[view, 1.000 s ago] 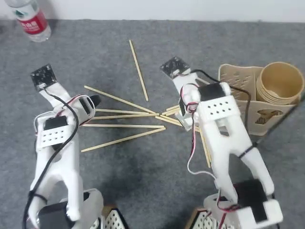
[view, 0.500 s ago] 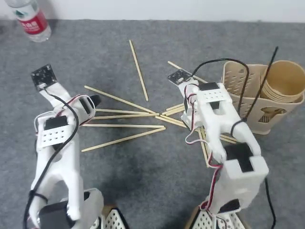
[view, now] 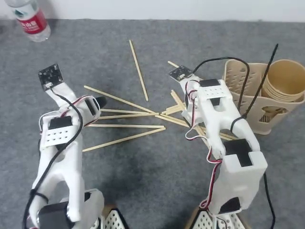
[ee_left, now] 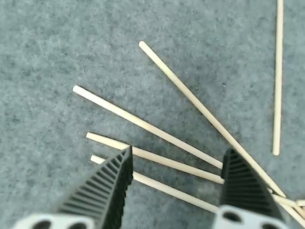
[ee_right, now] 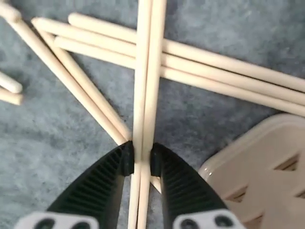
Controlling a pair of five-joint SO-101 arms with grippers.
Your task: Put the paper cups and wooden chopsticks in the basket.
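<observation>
We see the right gripper point(ee_right: 141, 160) just beside the basket point(view: 232, 78), its jaws pressed together on a pair of wooden chopsticks point(ee_right: 147, 71) that run side by side between the black fingers. The held pair crosses over several other chopsticks point(ee_right: 214, 62) lying flat on the grey carpet point(view: 143, 181) next to the basket's slotted wall. We cannot tell whether the pair's far end touches the ones beneath it.

A stack of paper cups point(view: 285, 81) stands upright inside the basket, at the end farthest from the chopsticks.

More loose chopsticks point(view: 124, 126) fan out across the carpet on the side of the basket where the right arm works, their tips meeting near that arm. A lone chopstick point(view: 138, 70) lies apart from the fan, farther from the arms' bases and well clear of the basket.

The left gripper point(ee_left: 178, 155) sits well apart from the basket, at the outer end of the fan. Its jaws stand wide apart and hold nothing; three of the loose chopsticks pass beneath the gap between them.

A water bottle point(view: 29, 19) stands far from the basket, at the carpet's edge beyond the left arm.
</observation>
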